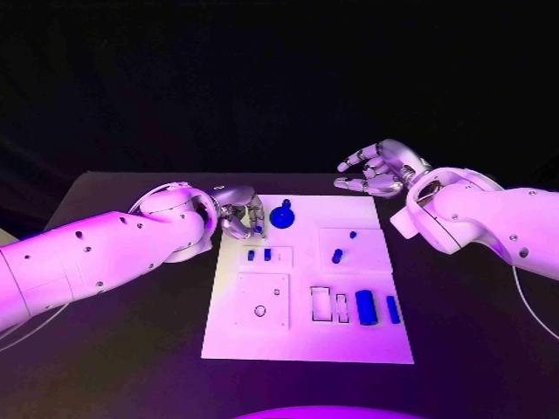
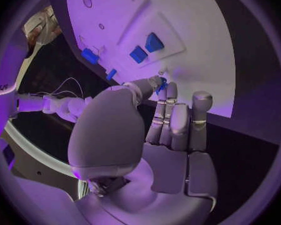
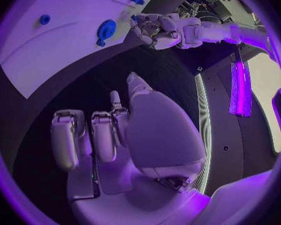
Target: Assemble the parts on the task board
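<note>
Looks like a robotics lab or demo booth: black desk [image 1: 128, 349] under dark drapes, white task board [image 1: 307, 336] with blue parts [image 1: 367, 307] below the fingers [image 1: 370, 166], white robot arms either side.

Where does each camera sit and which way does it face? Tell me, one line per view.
Head view: on the robot's head, looking down at the task board; both white arms enter, left hand at the board's left edge, right hand beyond its far right corner.
Left wrist view: behind the left hand, facing the board.
Right wrist view: behind the right hand, facing the board and the left hand.
Shared: the head and right wrist views both show the round blue part.
</note>
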